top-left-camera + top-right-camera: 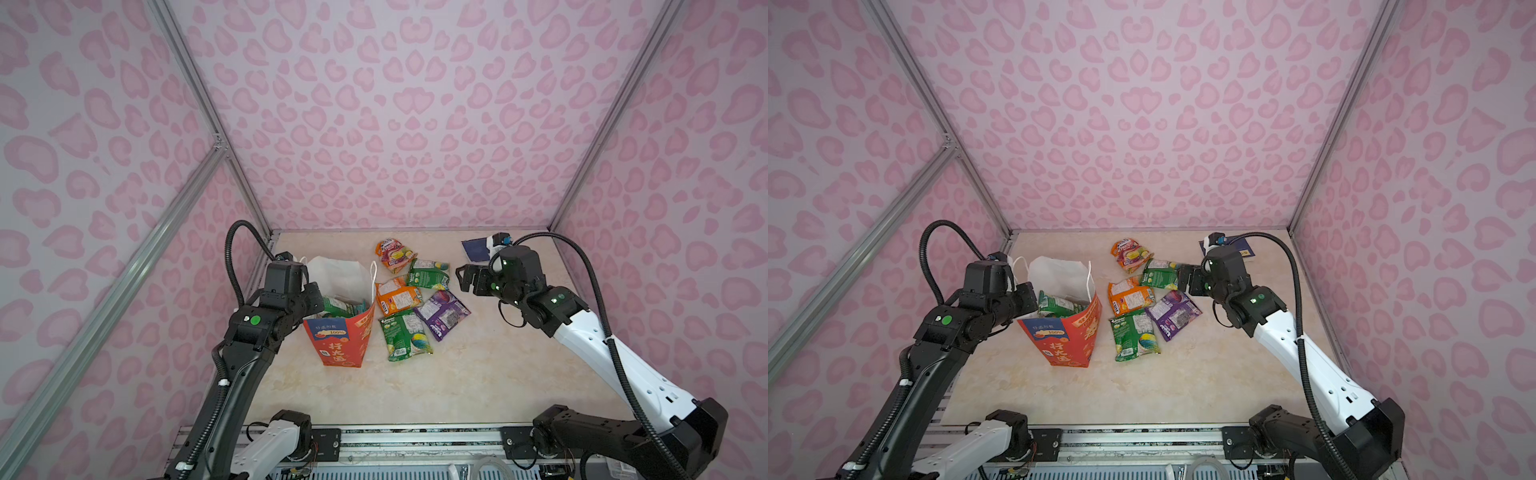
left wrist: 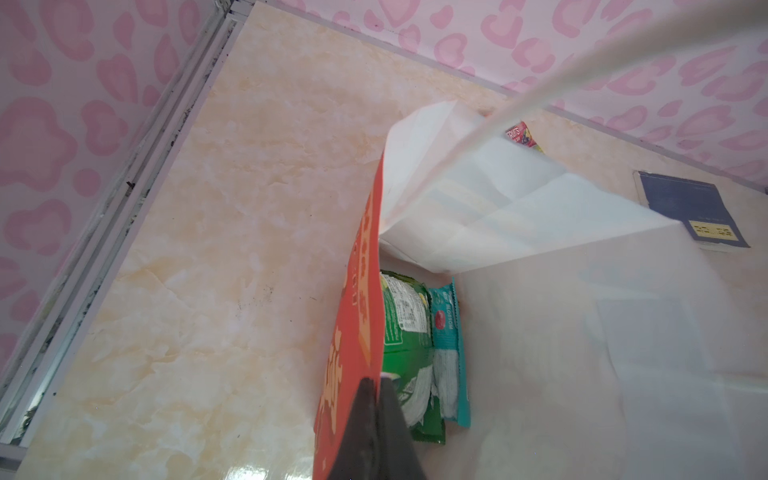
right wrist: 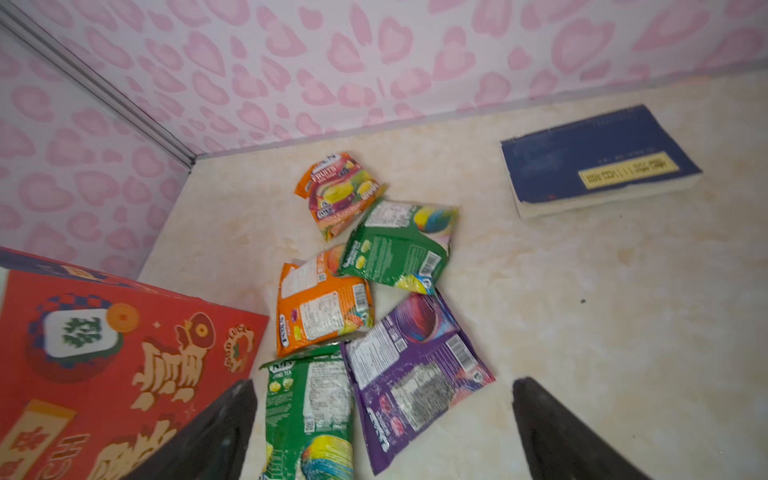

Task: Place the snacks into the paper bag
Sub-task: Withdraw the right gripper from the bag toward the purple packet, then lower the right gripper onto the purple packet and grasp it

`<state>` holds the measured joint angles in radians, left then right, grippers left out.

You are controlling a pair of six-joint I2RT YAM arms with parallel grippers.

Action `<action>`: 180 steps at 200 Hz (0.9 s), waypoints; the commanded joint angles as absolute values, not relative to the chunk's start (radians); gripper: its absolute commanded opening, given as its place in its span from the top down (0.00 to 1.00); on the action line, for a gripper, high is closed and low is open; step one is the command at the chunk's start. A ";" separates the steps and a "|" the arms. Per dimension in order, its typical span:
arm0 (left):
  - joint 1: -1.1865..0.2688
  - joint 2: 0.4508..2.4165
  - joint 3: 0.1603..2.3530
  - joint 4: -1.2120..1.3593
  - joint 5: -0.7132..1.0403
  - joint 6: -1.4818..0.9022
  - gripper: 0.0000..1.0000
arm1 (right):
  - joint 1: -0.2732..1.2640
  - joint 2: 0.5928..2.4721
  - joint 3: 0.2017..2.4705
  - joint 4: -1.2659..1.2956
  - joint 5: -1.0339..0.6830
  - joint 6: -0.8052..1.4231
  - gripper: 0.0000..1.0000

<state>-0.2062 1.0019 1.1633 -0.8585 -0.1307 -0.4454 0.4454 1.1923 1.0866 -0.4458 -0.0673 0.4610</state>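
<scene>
1. Your left pincer (image 2: 376, 384) is clamped on the rim of the red paper bag (image 1: 341, 343), which stands upright on the worktop (image 1: 478, 374).
2. Inside the bag are a green packet (image 2: 405, 328) and a teal packet (image 2: 446, 332).
3. Your right pincer (image 3: 382, 381) stands wide, holding nothing, by five loose snacks (image 1: 397, 297) lying just beside the bag.
4. A dark blue book (image 3: 598, 162) lies well apart from them.

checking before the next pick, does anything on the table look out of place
Only the dark blue book: it lies flat off to one side, apart from the snack packets, and is no snack. Nothing looks spilled or damaged.
</scene>
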 commanded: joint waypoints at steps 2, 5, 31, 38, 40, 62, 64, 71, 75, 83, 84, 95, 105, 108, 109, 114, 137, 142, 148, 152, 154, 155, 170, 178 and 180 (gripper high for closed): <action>-0.192 0.988 1.150 -0.803 -0.080 -0.434 0.97 | 0.345 1.219 0.978 -0.332 -0.242 0.500 0.02; -0.189 0.985 1.147 -0.800 -0.075 -0.434 0.97 | 0.333 1.229 0.964 -0.317 -0.257 0.501 0.02; -0.151 0.970 1.126 -0.783 -0.029 -0.436 0.97 | 0.254 1.336 0.874 -0.160 -0.339 0.535 0.03; -0.146 0.967 1.122 -0.779 -0.024 -0.436 0.97 | 0.252 1.361 0.859 -0.115 -0.347 0.540 0.03; -0.145 0.967 1.122 -0.779 -0.024 -0.435 0.97 | 0.251 1.372 0.857 -0.108 -0.347 0.544 0.03; -0.143 0.963 1.111 -0.775 -0.028 -0.433 0.97 | 0.247 1.472 0.871 -0.049 -0.352 0.561 0.03; -0.143 0.963 1.111 -0.775 -0.026 -0.433 0.97 | 0.245 1.482 0.874 -0.049 -0.354 0.561 0.03; -0.142 0.966 1.108 -0.772 -0.017 -0.433 0.97 | 0.239 1.515 0.890 -0.051 -0.359 0.559 0.03; -0.143 0.967 1.108 -0.771 -0.010 -0.433 0.97 | 0.237 1.536 0.898 -0.050 -0.361 0.561 0.03; -0.142 0.971 1.106 -0.770 -0.001 -0.433 0.97 | 0.227 1.573 0.904 -0.037 -0.369 0.568 0.03; -0.142 0.971 1.106 -0.769 0.000 -0.433 0.97 | 0.226 1.578 0.905 -0.035 -0.369 0.569 0.03; -0.142 0.973 1.105 -0.768 0.003 -0.433 0.97 | 0.212 1.618 0.901 0.002 -0.378 0.581 0.03; -0.142 0.973 1.104 -0.769 0.003 -0.433 0.97 | 0.203 1.649 0.897 0.033 -0.384 0.589 0.03; -0.142 0.972 1.104 -0.766 0.005 -0.433 0.97 | 0.203 1.659 0.901 0.037 -0.388 0.589 0.03; -0.142 0.972 1.103 -0.767 0.005 -0.433 0.97 | 0.203 1.662 0.902 0.039 -0.389 0.590 0.03; -0.142 0.971 1.103 -0.767 0.005 -0.434 0.97 | 0.200 1.676 0.906 0.045 -0.398 0.591 0.03; -0.143 0.970 1.102 -0.765 0.003 -0.431 0.97 | 0.208 1.731 0.921 0.077 -0.453 0.594 0.03; -0.142 0.971 1.101 -0.766 0.002 -0.431 0.97 | 0.212 1.743 0.927 0.075 -0.464 0.591 0.03; -0.141 0.972 1.101 -0.766 0.003 -0.431 0.97 | 0.216 1.757 0.932 0.071 -0.473 0.587 0.03; -0.141 0.971 1.102 -0.766 0.006 -0.431 0.97 | 0.218 1.765 0.933 0.069 -0.478 0.585 0.03; -0.141 0.971 1.103 -0.767 0.007 -0.431 0.97 | 0.221 1.769 0.934 0.067 -0.479 0.583 0.03; -0.141 0.971 1.102 -0.766 0.007 -0.432 0.97 | 0.222 1.770 0.935 0.066 -0.480 0.582 0.02; -0.141 0.971 1.100 -0.765 0.007 -0.431 0.97 | 0.234 1.795 0.937 0.060 -0.503 0.573 0.02; -0.141 0.971 1.100 -0.765 0.005 -0.431 0.97 | 0.243 1.803 0.937 0.059 -0.517 0.568 0.02; -0.141 0.972 1.100 -0.765 0.005 -0.431 0.97 | 0.244 1.805 0.937 0.057 -0.520 0.565 0.02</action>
